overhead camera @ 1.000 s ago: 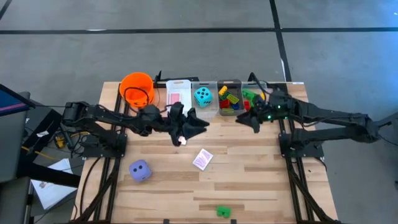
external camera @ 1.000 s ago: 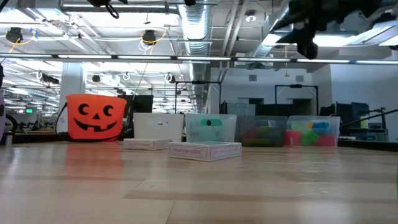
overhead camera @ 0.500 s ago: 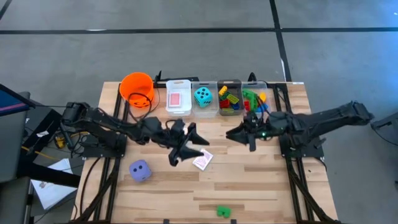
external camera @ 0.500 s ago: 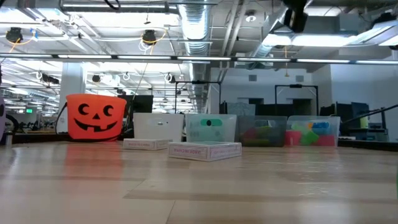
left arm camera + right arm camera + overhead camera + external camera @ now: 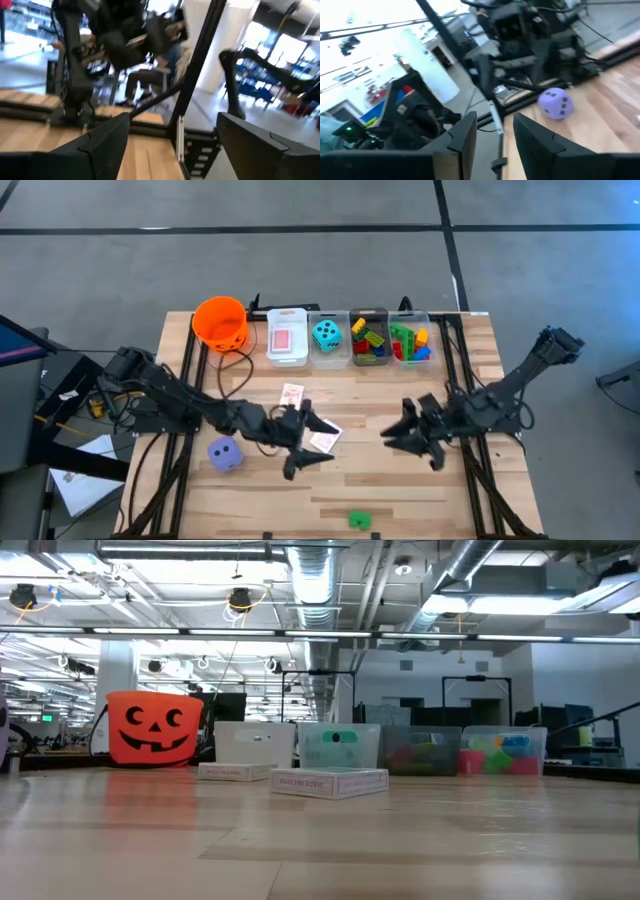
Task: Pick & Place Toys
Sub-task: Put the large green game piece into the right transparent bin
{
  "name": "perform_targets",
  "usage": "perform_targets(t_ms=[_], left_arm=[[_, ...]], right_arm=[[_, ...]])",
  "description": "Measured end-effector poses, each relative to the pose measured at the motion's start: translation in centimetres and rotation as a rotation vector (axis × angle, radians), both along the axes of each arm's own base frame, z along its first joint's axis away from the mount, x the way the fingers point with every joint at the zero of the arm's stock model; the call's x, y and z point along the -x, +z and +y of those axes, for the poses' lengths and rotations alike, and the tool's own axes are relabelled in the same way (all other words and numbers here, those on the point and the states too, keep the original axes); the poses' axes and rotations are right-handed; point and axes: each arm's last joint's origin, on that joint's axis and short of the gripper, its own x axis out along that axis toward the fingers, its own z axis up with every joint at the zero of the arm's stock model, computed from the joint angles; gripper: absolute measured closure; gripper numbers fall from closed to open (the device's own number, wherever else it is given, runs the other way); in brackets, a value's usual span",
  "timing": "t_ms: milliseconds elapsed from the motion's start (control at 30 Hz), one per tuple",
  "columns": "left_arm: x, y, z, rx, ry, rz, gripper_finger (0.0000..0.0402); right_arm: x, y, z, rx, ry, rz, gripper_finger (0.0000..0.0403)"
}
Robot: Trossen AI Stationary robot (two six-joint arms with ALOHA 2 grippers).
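Observation:
Two pink-backed cards lie flat on the wood: one (image 5: 291, 394) at mid-table, one (image 5: 320, 440) under my left gripper (image 5: 330, 443). That gripper hangs above the table, open, with nothing between its fingers (image 5: 107, 145). My right gripper (image 5: 386, 437) hovers to the right of it, pointing toward it. Its fingers (image 5: 465, 137) stand a little apart and hold nothing. A purple die (image 5: 224, 453) rests left of the cards, and a green brick (image 5: 358, 521) sits at the near edge. Neither gripper shows in the low view.
Along the far edge stand an orange bucket (image 5: 220, 322), a white bin (image 5: 286, 352) with a pink card, a clear bin (image 5: 326, 352) with a teal die, and two bins (image 5: 369, 360) (image 5: 410, 358) of bricks. Bare wood lies between the grippers and the near edge.
My left gripper has swung from mid-table toward the near edge, uncovering the far card and stopping over the near one. My right gripper has swung away from the brick bins toward the near edge. The toys have stayed put.

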Motion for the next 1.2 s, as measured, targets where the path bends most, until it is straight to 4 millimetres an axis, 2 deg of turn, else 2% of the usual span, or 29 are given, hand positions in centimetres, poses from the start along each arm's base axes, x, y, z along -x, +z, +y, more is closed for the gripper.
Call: perform_targets(t_ms=[167,333,433,567,733,1000,1200], left_arm=[[-3.2,-0.4,-2.7,-0.034,-0.031,0.085,0.0108],[-6.5,-0.4,-5.0,-0.033,-0.050,0.087,0.0108],[-7.8,-1.2,-6.2,-0.054,-0.061,0.133,0.0108],[-8.5,-3.2,-7.5,-0.097,-0.078,0.224,0.0108],[-8.8,-5.8,-8.5,-0.137,-0.097,0.296,0.0108],[-9.5,-10.2,-9.8,-0.166,-0.162,0.372,0.0107],[-9.9,-13.4,-10.4,-0.105,-0.242,0.451,0.0094]], right_arm=[[1.6,0.6,2.0,0.028,0.050,-0.034,0.0278],[2.9,2.2,3.5,0.087,0.102,-0.058,0.0278],[3.6,3.2,4.0,0.129,0.115,-0.053,0.0278],[4.1,4.2,4.5,0.155,0.092,-0.022,0.0278],[3.8,5.2,5.8,0.168,0.035,0.008,0.0278],[1.5,6.0,8.5,0.217,-0.011,0.104,0.0278],[0.1,6.5,9.8,0.233,-0.027,0.182,0.0278]])
